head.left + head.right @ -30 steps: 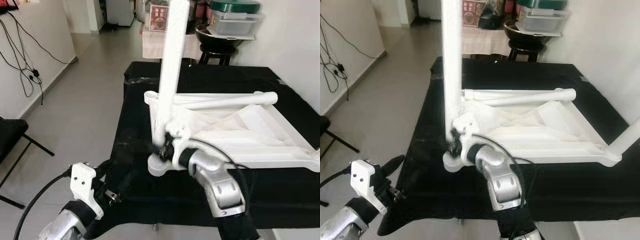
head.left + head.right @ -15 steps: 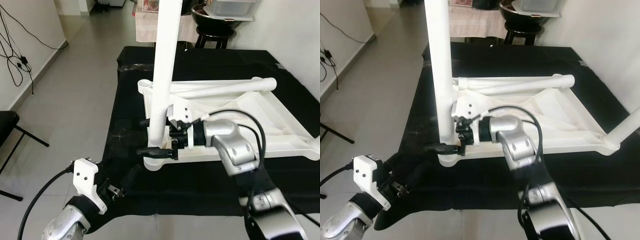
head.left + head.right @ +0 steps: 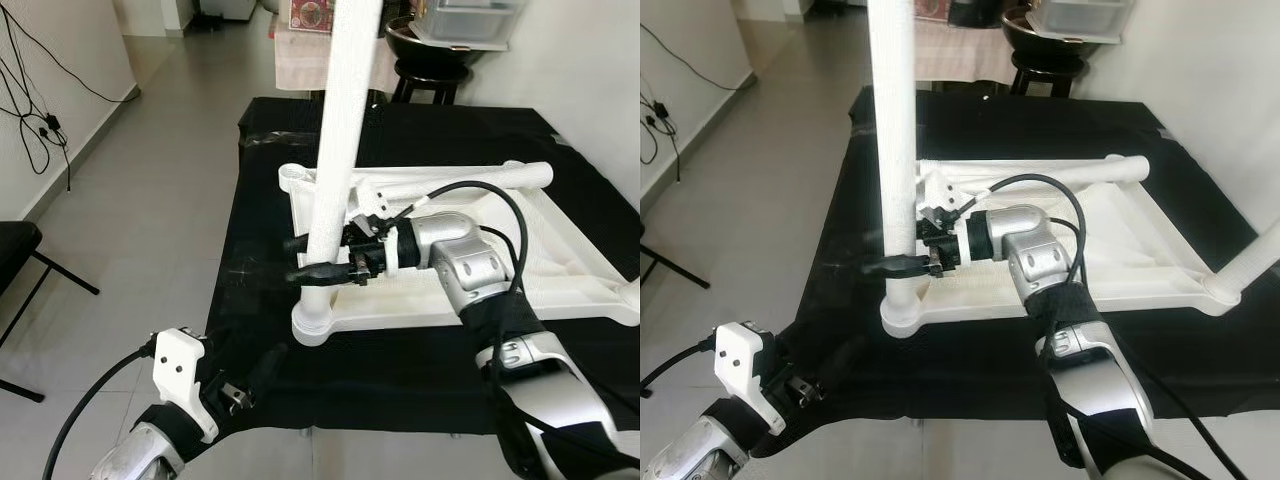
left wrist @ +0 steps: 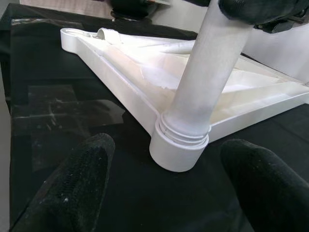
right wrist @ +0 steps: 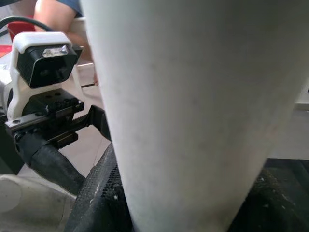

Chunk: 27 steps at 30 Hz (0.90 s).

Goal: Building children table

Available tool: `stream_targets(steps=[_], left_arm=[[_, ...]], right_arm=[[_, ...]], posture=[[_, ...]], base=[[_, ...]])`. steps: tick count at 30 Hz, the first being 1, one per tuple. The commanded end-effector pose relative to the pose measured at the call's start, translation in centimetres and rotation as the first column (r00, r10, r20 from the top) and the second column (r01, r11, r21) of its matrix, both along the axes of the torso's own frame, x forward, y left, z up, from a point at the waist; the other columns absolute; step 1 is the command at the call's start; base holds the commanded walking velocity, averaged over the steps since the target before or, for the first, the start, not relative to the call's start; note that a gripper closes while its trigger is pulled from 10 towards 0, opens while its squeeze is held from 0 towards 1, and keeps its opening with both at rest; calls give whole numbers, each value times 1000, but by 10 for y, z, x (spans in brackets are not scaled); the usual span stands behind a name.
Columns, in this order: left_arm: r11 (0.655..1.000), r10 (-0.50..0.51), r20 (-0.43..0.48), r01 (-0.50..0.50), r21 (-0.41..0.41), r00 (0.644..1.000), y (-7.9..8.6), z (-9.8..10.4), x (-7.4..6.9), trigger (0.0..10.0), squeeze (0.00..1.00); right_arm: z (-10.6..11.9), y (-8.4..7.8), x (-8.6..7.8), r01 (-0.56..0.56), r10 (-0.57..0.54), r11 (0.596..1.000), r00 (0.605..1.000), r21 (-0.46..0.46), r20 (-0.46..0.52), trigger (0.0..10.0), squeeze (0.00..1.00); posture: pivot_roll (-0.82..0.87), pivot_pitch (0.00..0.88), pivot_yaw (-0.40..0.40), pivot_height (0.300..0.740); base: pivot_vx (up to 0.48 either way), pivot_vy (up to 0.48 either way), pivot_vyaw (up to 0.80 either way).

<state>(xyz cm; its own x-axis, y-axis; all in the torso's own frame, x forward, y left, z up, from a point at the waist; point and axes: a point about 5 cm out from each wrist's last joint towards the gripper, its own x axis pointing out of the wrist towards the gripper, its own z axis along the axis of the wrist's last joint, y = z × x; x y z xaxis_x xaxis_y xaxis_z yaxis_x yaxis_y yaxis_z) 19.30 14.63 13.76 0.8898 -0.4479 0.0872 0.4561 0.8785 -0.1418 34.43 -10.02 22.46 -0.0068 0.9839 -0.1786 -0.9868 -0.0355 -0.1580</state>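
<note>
The white children's table top lies upside down on a black-covered table. A white leg stands upright in its near-left corner socket. My right gripper is shut on this leg a little above the socket, one black finger on each side, and the leg's surface is close up in the right wrist view. My left gripper is low at the table's near-left corner. It is open, its fingers apart, facing the socket without touching it.
A second white leg lies across the far side of the top. Another leg rises from the near-right corner. The black cloth ends at the left over grey floor. A black chair and wall cables are left, a stool behind.
My right gripper has slid up the standing leg from near the socket. The left arm has sunk a little lower. The camera has shifted slightly.
</note>
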Motion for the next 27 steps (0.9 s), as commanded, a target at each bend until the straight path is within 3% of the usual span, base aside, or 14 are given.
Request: stream_targets(steps=[1,7,8,9,10,13,14,19,20,21,22,24,25,27], left_arm=[[1000,-2,0,2,-9,1000,-2,0,-3,10000,0],[1000,-7,-4,7,-6,1000,2,-1,-3,10000,0],[1000,-6,-5,6,-4,1000,5,-1,-3,10000,0],[1000,-4,-5,4,-3,1000,6,0,-2,10000,0],[1000,-4,-5,4,-3,1000,6,0,-2,10000,0],[1000,-10,-10,10,7,1000,8,-2,1,10000,0],[1000,-12,-13,12,7,1000,9,-2,1,10000,0],[1000,-20,-10,20,6,1000,7,-1,3,10000,0],[1000,-4,-5,4,8,1000,7,0,2,10000,0],[1000,-4,-5,4,8,1000,7,0,2,10000,0],[1000,12,0,-12,8,1000,7,0,2,10000,0],[1000,20,3,-20,8,1000,7,0,2,10000,0],[1000,20,4,-20,6,1000,7,1,2,10000,0],[1000,19,4,-19,5,1000,6,1,3,10000,0]], right_arm=[[-16,-9,-8,-19,18,1000,999,-13,-51,0,0],[-44,-8,-25,271,-266,962,958,37,-104,0,0],[-69,4,-21,762,-746,647,642,36,-176,0,0],[-82,-1,-23,932,-914,362,351,-20,-203,0,0],[-82,-1,-23,932,-914,362,351,-20,-203,0,0],[-78,30,-51,785,-782,619,617,7,-91,0,0],[-78,31,-51,753,-750,658,655,-4,-95,0,0],[-82,35,-51,704,-706,708,703,-49,-84,0,0],[-80,35,-51,699,-701,713,708,-61,-87,4000,0],[-80,35,-51,699,-701,713,708,-61,-87,4000,0],[-78,35,-49,683,-687,726,722,-78,-78,10000,0],[-73,39,-49,675,-678,735,731,-70,-71,10000,0],[-64,48,-47,601,-603,798,795,-55,-65,10000,0],[-61,50,-47,566,-568,823,820,-48,-66,10000,0]], posture=[[-50,77,-97,740],[-63,74,-103,740],[-79,80,-91,740],[-79,80,-91,740],[-79,80,-91,740],[-94,66,-69,740],[-89,64,-75,740],[-67,72,-92,740],[-61,72,-96,740],[-61,72,-96,740],[-58,73,-97,740],[-56,75,-97,740],[-56,74,-98,740],[-56,74,-98,740]], base=[[0,0,0],[0,0,0],[0,0,0],[0,0,0],[0,0,0],[0,0,0],[0,0,0],[0,0,0],[0,0,0],[0,0,0],[0,0,0],[0,0,0],[0,0,0],[0,0,0]])
